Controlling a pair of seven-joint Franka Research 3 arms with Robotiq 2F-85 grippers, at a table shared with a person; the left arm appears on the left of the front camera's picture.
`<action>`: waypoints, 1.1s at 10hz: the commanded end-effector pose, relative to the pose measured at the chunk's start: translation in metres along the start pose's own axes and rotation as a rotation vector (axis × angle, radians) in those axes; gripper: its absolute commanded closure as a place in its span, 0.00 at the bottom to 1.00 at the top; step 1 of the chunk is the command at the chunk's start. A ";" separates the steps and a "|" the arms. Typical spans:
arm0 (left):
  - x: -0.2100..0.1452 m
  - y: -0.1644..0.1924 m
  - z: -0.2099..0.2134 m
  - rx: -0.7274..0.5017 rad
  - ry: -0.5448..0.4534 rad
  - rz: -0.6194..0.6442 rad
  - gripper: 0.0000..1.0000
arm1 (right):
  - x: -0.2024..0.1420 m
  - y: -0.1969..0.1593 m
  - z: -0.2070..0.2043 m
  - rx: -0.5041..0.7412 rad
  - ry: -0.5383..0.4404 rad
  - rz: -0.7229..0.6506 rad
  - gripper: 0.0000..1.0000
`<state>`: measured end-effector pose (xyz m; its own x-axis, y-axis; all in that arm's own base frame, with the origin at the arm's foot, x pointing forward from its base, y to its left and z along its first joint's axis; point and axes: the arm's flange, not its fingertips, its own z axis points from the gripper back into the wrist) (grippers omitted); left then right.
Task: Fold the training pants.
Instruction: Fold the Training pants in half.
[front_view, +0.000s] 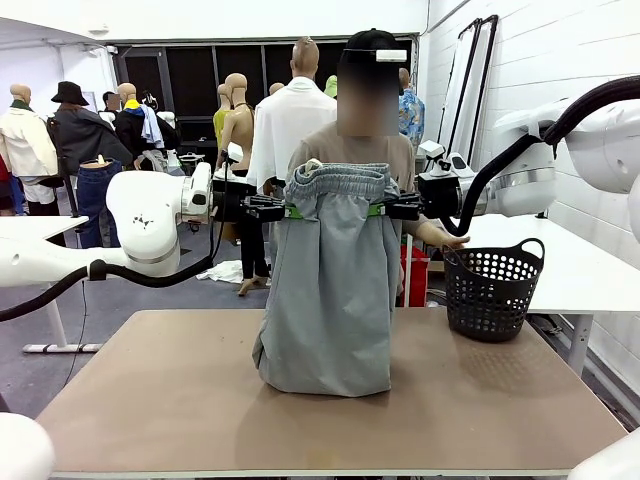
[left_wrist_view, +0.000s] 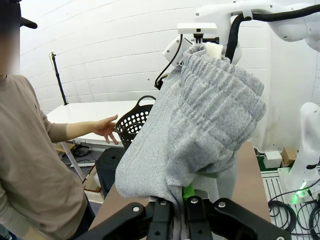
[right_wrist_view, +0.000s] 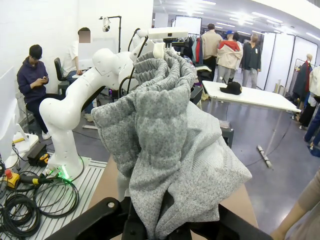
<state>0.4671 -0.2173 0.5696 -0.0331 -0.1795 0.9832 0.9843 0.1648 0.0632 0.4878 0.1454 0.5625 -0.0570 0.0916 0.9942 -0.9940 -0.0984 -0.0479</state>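
Brown and bare near the camera, the table (front_view: 150, 400) is lying beneath the training pants (front_view: 330, 290), whose lower edge is smooth while the rest is hanging upright like a curtain. Both arms are holding the garment up just below its gathered elastic waistband: the left gripper (front_view: 285, 210) is pinching the cloth at the picture's left edge of the pants and the right gripper (front_view: 380, 210) is pinching the opposite edge, green pads showing at both spots. Seen from the left wrist, the left gripper (left_wrist_view: 180, 210) is clamping grey jersey between its closed fingers, and the training pants (left_wrist_view: 200, 125) are rising in front of it with the ribbed waistband flopping over at the top. Seen from the right wrist, the right gripper (right_wrist_view: 165, 227) is likewise clenching a thick fold of the training pants (right_wrist_view: 165, 145), the fabric covering most of its fingers. Behind the garment a person (front_view: 350, 150) is standing at the far side of the table, one hand (front_view: 445, 238) reaching out toward a dark perforated basket (front_view: 492, 288) that is sitting on the table's right part, well apart from the pants.
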 end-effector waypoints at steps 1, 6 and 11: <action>0.002 0.002 0.002 -0.002 -0.002 -0.012 1.00 | 0.001 0.000 0.000 -0.004 -0.007 0.001 1.00; 0.001 0.014 -0.004 0.025 -0.001 -0.032 1.00 | -0.002 -0.019 0.005 -0.013 0.014 0.016 1.00; 0.010 0.072 -0.013 0.129 0.071 -0.065 1.00 | 0.008 -0.074 0.012 -0.019 0.058 0.094 1.00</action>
<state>0.5189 -0.2164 0.5786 -0.0683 -0.2129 0.9747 0.9656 0.2315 0.1182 0.5462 0.1449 0.5708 -0.1167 0.1122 0.9868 -0.9902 -0.0901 -0.1069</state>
